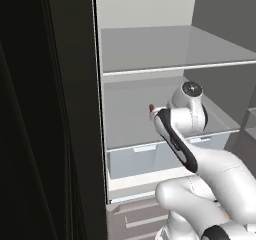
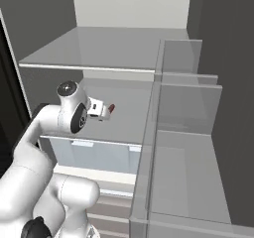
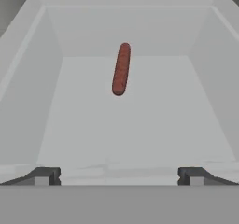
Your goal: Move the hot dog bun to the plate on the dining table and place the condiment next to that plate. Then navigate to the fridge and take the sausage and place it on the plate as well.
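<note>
Arm's reaching into the fridge (image 1: 150, 49), gripper (image 3: 119, 175) wide open and empty, sausage (image 3: 121, 69) mid-shelf.

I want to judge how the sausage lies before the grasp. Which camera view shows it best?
The hand view: the sausage lies whole and unobstructed on the fridge shelf, ahead of the open gripper. In both base views just a small red tip peeks past the hand.
</note>
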Robot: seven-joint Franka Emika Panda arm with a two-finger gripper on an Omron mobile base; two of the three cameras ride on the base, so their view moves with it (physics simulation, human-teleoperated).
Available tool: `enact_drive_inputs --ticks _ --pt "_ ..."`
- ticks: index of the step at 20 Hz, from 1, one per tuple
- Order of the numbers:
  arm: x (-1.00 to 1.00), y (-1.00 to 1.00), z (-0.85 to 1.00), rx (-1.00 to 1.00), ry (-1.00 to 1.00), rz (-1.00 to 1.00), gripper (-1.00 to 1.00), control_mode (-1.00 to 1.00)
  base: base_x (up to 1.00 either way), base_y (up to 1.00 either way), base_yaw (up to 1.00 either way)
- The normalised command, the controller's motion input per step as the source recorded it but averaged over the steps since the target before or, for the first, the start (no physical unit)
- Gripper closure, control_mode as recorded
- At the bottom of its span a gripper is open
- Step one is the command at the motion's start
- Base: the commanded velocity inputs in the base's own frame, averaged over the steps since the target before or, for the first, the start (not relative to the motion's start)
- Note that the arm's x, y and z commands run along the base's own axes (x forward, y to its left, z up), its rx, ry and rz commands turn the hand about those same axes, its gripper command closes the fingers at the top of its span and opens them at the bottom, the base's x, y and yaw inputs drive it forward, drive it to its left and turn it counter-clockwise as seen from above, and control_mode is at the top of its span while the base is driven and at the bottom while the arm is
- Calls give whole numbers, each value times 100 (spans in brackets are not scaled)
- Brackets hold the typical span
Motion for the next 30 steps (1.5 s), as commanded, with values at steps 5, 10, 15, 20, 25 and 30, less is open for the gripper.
enact_drive_inputs --ticks 5,10,15,20,25,30 --pt "76 -5 -24 0 5 -1 -100 -100 0 0 0" --pt "63 0 -31 0 7 0 -100 -100 0 0 0" --pt "50 0 -30 0 4 0 -100 -100 0 0 0" --pt "40 0 -32 0 0 0 -100 -100 0 0 0" --pt "38 0 -28 0 -3 0 -100 -100 0 0 0" --pt "39 0 -9 0 -7 0 -100 -100 0 0 0"
